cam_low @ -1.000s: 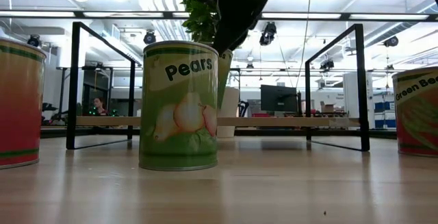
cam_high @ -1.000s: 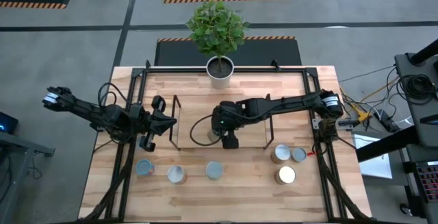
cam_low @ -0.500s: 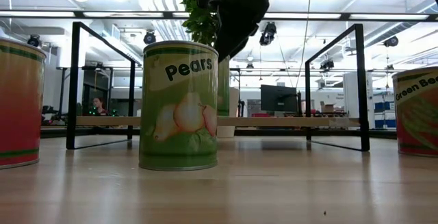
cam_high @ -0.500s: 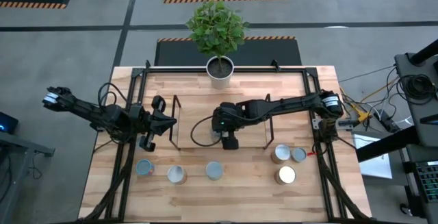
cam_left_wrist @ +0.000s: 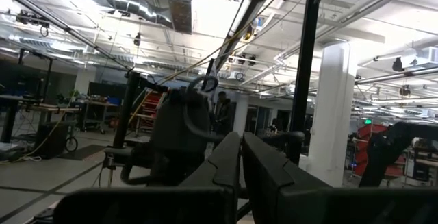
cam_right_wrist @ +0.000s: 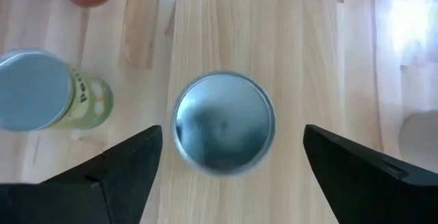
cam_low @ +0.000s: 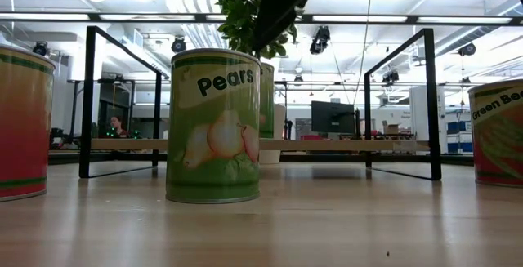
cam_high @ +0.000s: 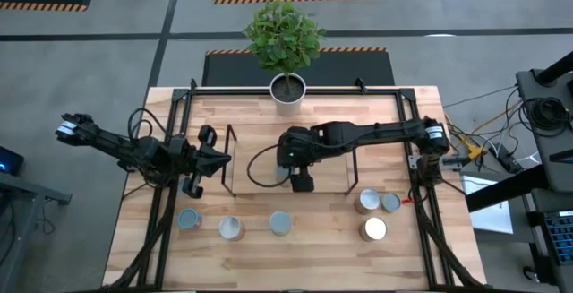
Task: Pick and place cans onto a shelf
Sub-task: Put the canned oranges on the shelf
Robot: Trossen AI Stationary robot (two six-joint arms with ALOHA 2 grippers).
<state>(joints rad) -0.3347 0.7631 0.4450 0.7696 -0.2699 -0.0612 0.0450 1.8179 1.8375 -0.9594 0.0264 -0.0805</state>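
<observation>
Hovering over the shelf (cam_high: 269, 190), my right gripper (cam_right_wrist: 229, 166) has its fingers spread around a can (cam_right_wrist: 224, 122) standing on the board, apparently just placed. Next I judge a straight lift away, then another can.

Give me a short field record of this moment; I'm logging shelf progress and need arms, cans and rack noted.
right gripper: over the shelf, jaws open, straddling but not touching a can
can on shelf: one, upright, silver top
left gripper: beside the shelf's left end, jaws shut, empty
front-row cans: three at left, including the Pears can; three at right
plant pot: at the table's back edge
</observation>
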